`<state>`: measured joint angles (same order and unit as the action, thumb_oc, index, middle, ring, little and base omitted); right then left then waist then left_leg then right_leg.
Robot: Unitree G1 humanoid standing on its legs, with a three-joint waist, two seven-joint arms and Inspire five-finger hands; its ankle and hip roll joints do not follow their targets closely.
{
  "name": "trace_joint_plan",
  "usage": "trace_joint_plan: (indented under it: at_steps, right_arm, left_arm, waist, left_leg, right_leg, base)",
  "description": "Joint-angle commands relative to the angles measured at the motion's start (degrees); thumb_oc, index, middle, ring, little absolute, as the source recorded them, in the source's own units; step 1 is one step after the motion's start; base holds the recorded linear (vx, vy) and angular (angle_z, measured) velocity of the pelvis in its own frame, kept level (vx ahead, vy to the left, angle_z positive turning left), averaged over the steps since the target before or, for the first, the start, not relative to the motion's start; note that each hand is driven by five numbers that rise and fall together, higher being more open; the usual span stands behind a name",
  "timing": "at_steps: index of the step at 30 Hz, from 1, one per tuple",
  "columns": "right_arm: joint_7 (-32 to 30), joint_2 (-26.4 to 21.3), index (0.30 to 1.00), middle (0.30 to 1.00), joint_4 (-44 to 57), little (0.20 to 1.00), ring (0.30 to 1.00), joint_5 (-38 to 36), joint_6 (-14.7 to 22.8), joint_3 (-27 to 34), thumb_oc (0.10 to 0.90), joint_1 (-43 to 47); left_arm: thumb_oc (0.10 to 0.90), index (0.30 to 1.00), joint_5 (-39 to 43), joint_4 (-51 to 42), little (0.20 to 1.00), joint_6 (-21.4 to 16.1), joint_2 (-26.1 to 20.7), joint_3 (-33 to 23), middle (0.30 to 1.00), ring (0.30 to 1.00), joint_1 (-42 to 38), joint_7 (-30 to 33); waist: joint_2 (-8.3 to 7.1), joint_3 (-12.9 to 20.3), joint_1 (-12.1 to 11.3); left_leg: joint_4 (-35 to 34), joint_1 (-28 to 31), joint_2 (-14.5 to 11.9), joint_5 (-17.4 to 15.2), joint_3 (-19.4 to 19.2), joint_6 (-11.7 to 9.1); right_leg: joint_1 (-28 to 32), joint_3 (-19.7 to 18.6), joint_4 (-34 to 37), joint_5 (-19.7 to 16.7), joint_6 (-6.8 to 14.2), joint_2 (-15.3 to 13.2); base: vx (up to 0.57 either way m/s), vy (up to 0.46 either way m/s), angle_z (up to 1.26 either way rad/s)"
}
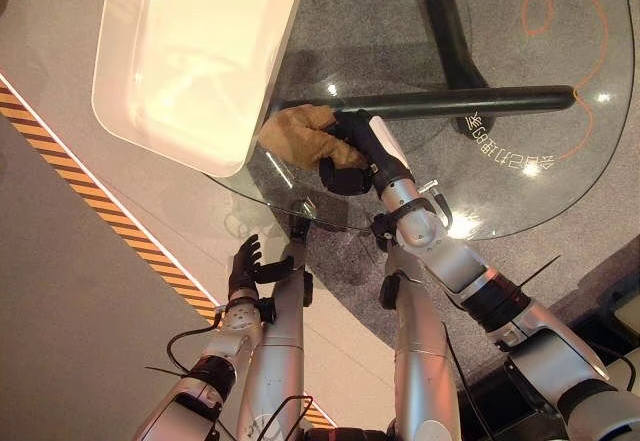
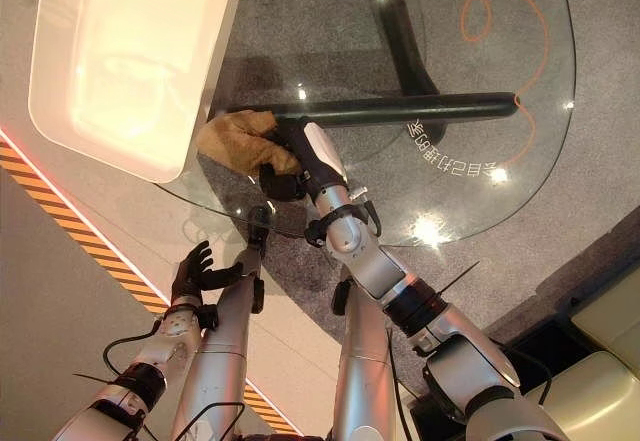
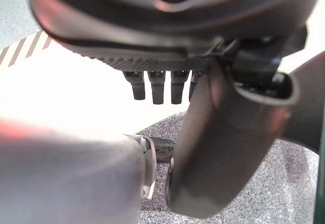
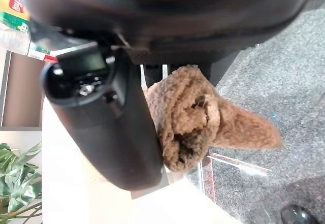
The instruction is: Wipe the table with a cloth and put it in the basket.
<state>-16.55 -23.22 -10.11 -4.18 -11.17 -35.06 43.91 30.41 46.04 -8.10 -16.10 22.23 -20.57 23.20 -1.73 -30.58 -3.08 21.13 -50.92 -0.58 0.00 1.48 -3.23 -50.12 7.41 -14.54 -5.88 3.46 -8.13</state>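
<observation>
Left hand (image 1: 246, 265): lower left of frame, below the table edge, fingers loosely spread, idle, holding nothing.
Right hand (image 1: 358, 151): frame centre, clamped on the brown cloth (image 1: 300, 133), apparently bunched for carrying.
Glass table (image 1: 560, 171): under the cloth.
Basket (image 1: 190, 56): upper left, white, just beside the cloth, probably the drop target.

White print (image 1: 505, 151): one line of characters on the glass table (image 1: 560, 196), near its right edge, beside the dark bar beneath the glass. Seen reversed; not legible.
Orange line (image 1: 604, 36): hand-drawn loop toward the table's far right corner; no characters.
Striped tape (image 1: 100, 201), yellow-black, on the floor (image 1: 60, 341): warning marking, no text.
Coloured label (image 4: 18, 5), right wrist view: unreadable.
</observation>
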Motion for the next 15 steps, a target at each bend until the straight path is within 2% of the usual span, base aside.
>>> trace_joint_plan:
  at_steps: [1, 11, 12, 15]
  right_arm:
    - [-1.4, 1.3, 0.3, 0.3, 9.0, 0.2, 0.3, -2.3, 8.2, 0.8, 0.1, -0.4]
    - [-2.0, 0.8, 0.3, 0.3, 9.4, 0.2, 0.3, -3.1, 8.3, 3.3, 0.1, -4.1]
    - [-2.0, 0.5, 0.3, 0.3, 9.5, 0.2, 0.3, -3.2, 8.3, 3.7, 0.1, -3.0]
    - [-1.8, -0.1, 0.3, 0.3, 9.7, 0.2, 0.3, -3.4, 8.6, 4.4, 0.1, -4.1]
  left_arm:
    - [0.8, 0.9, 2.3, -1.0, 0.9, 0.0, 1.5, 2.0, 0.9, 0.9, 6.8, 1.0]
    - [0.8, 0.9, 6.1, -1.4, 0.9, -2.0, 2.0, 0.1, 0.9, 0.9, 8.4, 0.4]
    - [0.8, 0.9, 6.3, -1.5, 0.9, -2.1, 1.9, -0.4, 0.9, 0.9, 7.2, 0.2]
    - [0.8, 0.9, 7.0, -1.7, 0.9, -2.4, 1.6, -1.0, 0.9, 0.9, 7.6, -0.1]
  waist:
    - [2.33, 0.8, 0.3]
    - [1.44, 0.8, 0.9]
    - [1.22, 0.8, 1.2]
    - [0.95, 0.8, 1.3]
  left_leg:
    - [-0.7, 0.6, 4.3, -1.4, -3.8, 4.0]
    - [-2.0, 4.2, 3.9, -1.2, -4.0, 3.7]
    - [-2.4, 2.3, 4.1, 0.8, -4.4, 3.9]
    - [-2.9, 4.1, 3.8, 0.9, -4.4, 3.7]
  right_leg:
    - [-0.3, -0.1, -0.7, 0.3, 2.0, 3.0]
    - [3.3, 0.6, -0.6, 1.0, 1.5, 3.4]
    - [1.6, 1.0, 0.0, -0.6, 1.0, 3.1]
    - [3.3, 1.3, 0.0, 0.0, 0.8, 3.2]
  base:
    - [-0.02, -0.032, 0.01]
    - [-0.04, -0.044, 0.0]
    - [-0.12, -0.054, -0.01]
    - [-0.07, -0.053, -0.01]
